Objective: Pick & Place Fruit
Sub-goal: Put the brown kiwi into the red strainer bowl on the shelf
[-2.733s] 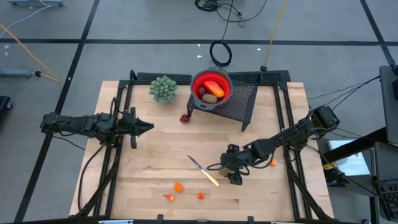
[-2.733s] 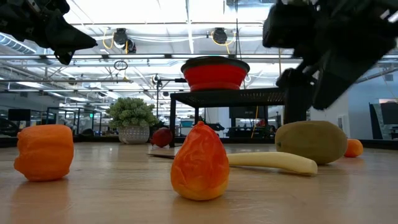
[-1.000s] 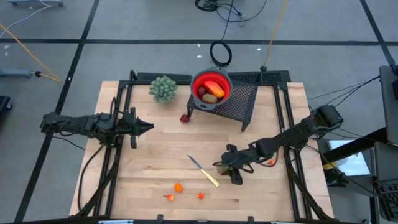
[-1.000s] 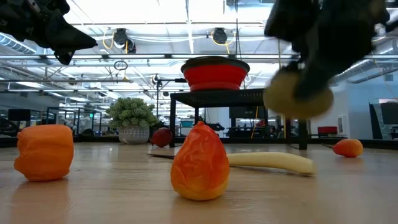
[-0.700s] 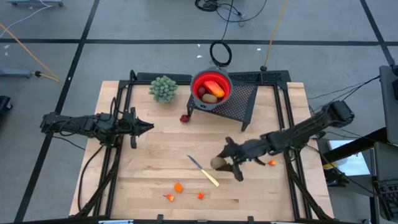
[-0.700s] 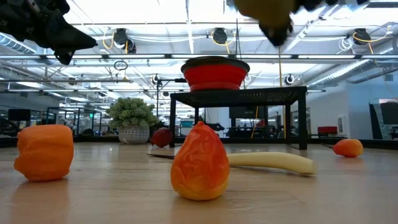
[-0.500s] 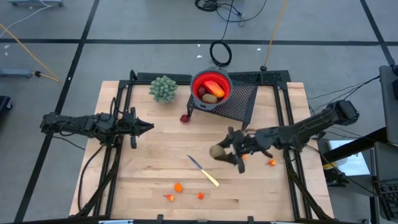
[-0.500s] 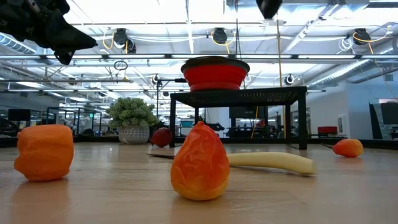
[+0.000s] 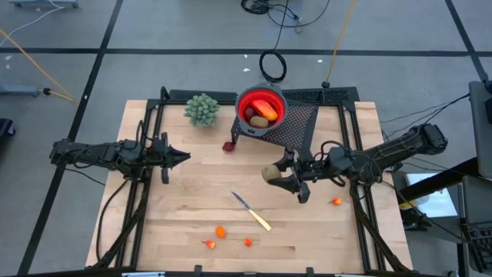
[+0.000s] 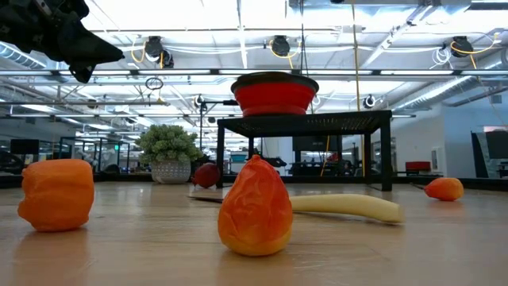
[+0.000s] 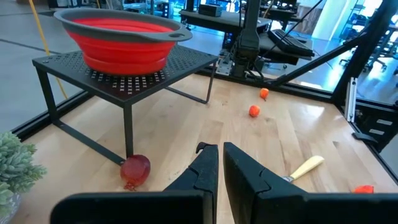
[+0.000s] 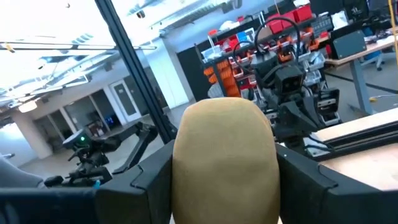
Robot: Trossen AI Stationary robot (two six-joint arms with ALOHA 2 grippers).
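A brown kiwi-like fruit (image 9: 270,172) hangs in the air over the table's middle right, with my right gripper (image 9: 280,176) shut on it. It fills the right wrist view as the kiwi (image 12: 224,158). The red bowl (image 9: 260,108) sits on a black mesh stand (image 9: 296,127) at the far side and holds some fruit. A dark red fruit (image 9: 228,146) lies on the table by the stand's left leg. Tiny orange bits (image 9: 221,231) lie near the front edge. My left gripper (image 9: 183,157) is shut and hovers at the left. My right gripper pinches the kiwi's two opposite sides (image 12: 177,168) between its two fingers (image 12: 305,180). The fingers lie about level and come from the table's right side, with the kiwi at their free ends. The kiwi is lifted clear of the table.
A slim knife (image 9: 252,211) with a pale handle lies on the table in front of the kiwi. One orange bit (image 9: 336,201) lies to the right. A small green plant (image 9: 201,109) stands at the far left of the stand. Black frame rails run along both sides.
My right gripper has risen from the table with the kiwi and gone toward the far edge and the stand. It has tipped from pointing down to about level. The kiwi is now well clear of the table and above the low view's top edge.
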